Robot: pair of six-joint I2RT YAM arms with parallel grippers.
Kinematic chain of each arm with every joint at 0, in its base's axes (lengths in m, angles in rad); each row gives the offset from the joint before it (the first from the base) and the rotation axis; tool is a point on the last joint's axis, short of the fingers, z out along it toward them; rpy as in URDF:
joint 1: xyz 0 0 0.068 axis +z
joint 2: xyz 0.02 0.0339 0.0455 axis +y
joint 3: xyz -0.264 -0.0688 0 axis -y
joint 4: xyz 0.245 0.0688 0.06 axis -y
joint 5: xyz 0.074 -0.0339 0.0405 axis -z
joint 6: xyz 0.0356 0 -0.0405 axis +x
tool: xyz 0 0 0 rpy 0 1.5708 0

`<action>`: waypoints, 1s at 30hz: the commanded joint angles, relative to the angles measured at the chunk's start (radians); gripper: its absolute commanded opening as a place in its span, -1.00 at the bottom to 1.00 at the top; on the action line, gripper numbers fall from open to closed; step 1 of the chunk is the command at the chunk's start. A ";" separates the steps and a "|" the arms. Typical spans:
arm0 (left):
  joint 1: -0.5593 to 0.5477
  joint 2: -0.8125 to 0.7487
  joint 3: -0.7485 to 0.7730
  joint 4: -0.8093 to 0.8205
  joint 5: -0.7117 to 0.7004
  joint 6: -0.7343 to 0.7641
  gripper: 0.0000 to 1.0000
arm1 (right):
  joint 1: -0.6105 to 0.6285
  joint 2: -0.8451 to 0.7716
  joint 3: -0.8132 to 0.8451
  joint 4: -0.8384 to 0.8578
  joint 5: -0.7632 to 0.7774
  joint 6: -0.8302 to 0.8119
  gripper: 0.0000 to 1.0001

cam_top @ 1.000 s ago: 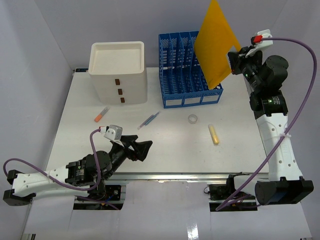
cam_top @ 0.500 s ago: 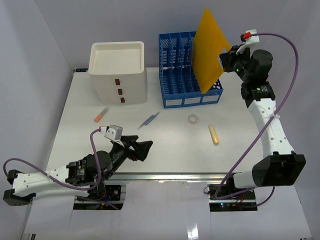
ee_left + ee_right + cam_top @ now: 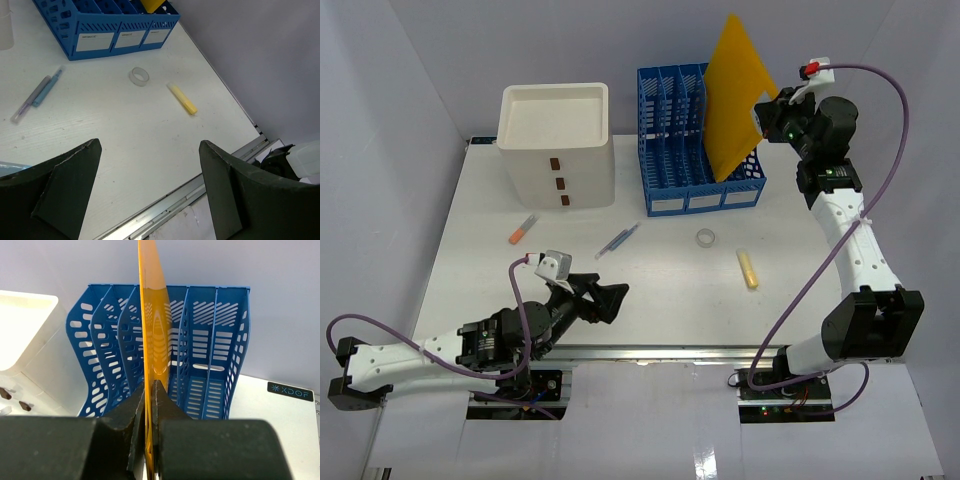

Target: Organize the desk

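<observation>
Glossy folder point(image 3: 152, 340) — blue plastic rack point(image 3: 660, 140)

overhead cam, close wrist cams, desk point(image 3: 670, 285) shared

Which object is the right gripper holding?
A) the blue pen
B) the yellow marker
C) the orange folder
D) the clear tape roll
C: the right gripper is shut on the edge of the orange folder, held on edge at the blue file rack. The tape roll, yellow marker and blue pen lie loose on the desk.
</observation>
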 commanded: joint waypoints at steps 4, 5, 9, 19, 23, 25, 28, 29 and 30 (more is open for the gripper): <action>-0.004 0.011 -0.003 -0.012 -0.003 -0.026 0.81 | 0.000 0.043 0.042 0.153 -0.026 0.005 -0.85; -0.004 0.011 -0.003 -0.013 -0.002 -0.027 0.81 | 0.000 0.045 0.033 0.158 -0.025 0.002 -0.85; -0.003 0.017 0.004 -0.018 -0.002 -0.026 0.81 | 0.000 0.048 0.017 0.176 -0.023 -0.019 -0.85; -0.005 0.029 0.003 -0.027 -0.010 -0.038 0.81 | 0.021 0.067 -0.059 0.149 -0.036 -0.090 -0.84; -0.003 0.031 0.000 -0.036 -0.008 -0.059 0.81 | 0.031 0.091 -0.075 0.145 -0.034 -0.101 -0.85; -0.003 0.034 -0.002 -0.036 -0.006 -0.066 0.81 | 0.037 0.102 -0.076 0.142 -0.031 -0.107 -0.85; -0.005 0.045 0.000 -0.037 -0.002 -0.076 0.81 | 0.048 0.122 -0.072 0.140 -0.019 -0.117 -0.83; -0.005 0.049 -0.001 -0.038 -0.002 -0.079 0.81 | 0.051 0.129 -0.069 0.138 -0.015 -0.119 -0.82; -0.004 0.055 -0.002 -0.036 -0.001 -0.083 0.81 | 0.053 0.133 -0.067 0.136 -0.013 -0.119 -0.81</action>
